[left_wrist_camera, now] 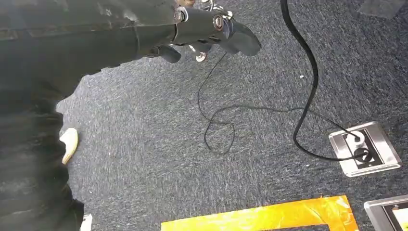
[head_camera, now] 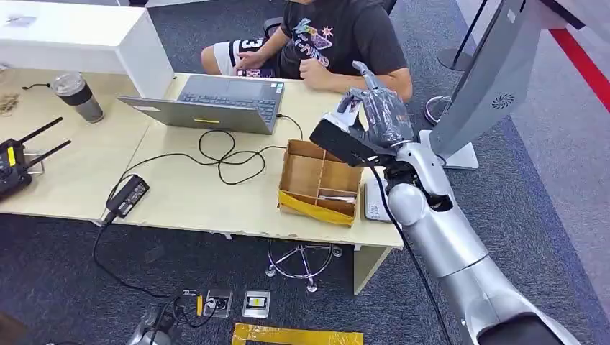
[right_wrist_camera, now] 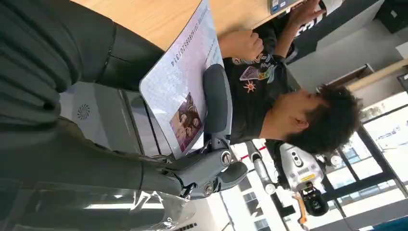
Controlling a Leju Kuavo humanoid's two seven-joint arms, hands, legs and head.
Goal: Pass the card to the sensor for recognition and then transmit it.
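One card (right_wrist_camera: pixel 185 91) is pinched by the right hand (head_camera: pixel 379 115), raised beside the cardboard box (head_camera: pixel 320 180) near a seated person (head_camera: pixel 338 39). Its thin grip could let the card slip. The left hand (left_wrist_camera: pixel 211 26) hangs, fingers curled, holding nothing.

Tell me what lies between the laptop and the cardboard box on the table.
In the head view, a looped black cable lies on the table between the laptop and the cardboard box.

The card (right_wrist_camera: pixel 185 91) is lying pinched in the right hand (head_camera: pixel 378 115), whose fingers (right_wrist_camera: pixel 216 103) are hovering above the divided box (head_camera: pixel 320 181), with a person (head_camera: pixel 338 39) sitting beyond.
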